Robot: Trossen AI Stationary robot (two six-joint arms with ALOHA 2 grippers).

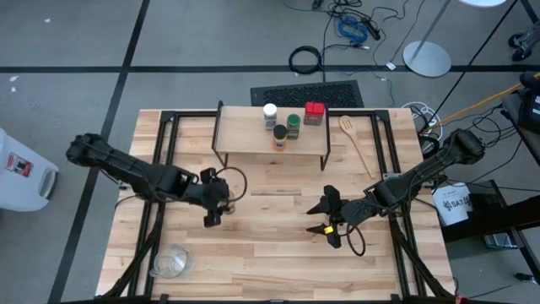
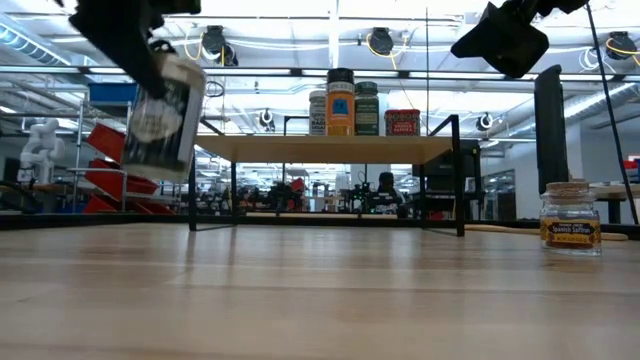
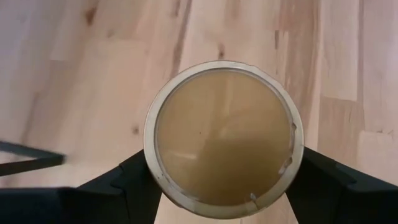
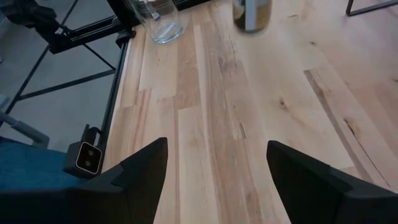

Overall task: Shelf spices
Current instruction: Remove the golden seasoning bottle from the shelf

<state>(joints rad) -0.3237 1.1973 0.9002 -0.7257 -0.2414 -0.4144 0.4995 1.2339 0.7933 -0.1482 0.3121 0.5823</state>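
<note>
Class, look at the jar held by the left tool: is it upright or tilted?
Tilted. In the low view the jar hangs slanted above the table, gripped by the left tool.

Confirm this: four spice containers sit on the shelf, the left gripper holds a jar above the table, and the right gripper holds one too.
Wrong on the last point. The right gripper is open and empty, as the right wrist view shows. Four spice containers do sit on the shelf, and the left gripper holds a jar.

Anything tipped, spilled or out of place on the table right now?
Nothing spilled. The jar in the left gripper hangs tilted above the table, held, not fallen. One small jar stands alone, upright on the tabletop, off the shelf. The right gripper is open, empty.
</note>
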